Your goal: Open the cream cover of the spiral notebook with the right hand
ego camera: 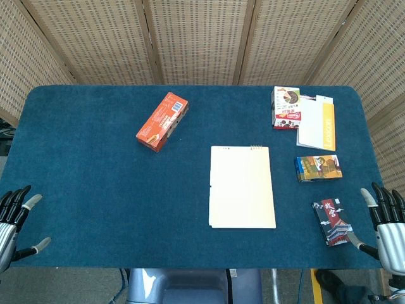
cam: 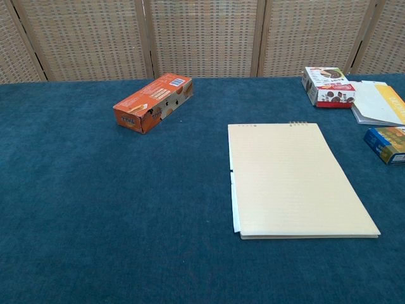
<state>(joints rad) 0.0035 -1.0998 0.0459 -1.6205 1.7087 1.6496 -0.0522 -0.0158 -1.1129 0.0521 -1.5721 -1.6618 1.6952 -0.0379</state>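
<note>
The spiral notebook (ego camera: 242,187) lies flat and closed in the middle of the blue table, cream cover up, spiral binding at its far edge. The chest view shows the notebook (cam: 294,178) right of centre, with white page tabs sticking out along its left edge. My right hand (ego camera: 386,221) hovers at the table's near right corner, fingers spread, holding nothing, well to the right of the notebook. My left hand (ego camera: 16,218) sits at the near left corner, fingers apart and empty. Neither hand appears in the chest view.
An orange box (ego camera: 162,121) lies at the far left of centre. At the far right are a snack box (ego camera: 286,107) and a white-and-yellow booklet (ego camera: 317,123). A blue packet (ego camera: 317,168) and a red-black packet (ego camera: 333,221) lie between the notebook and my right hand.
</note>
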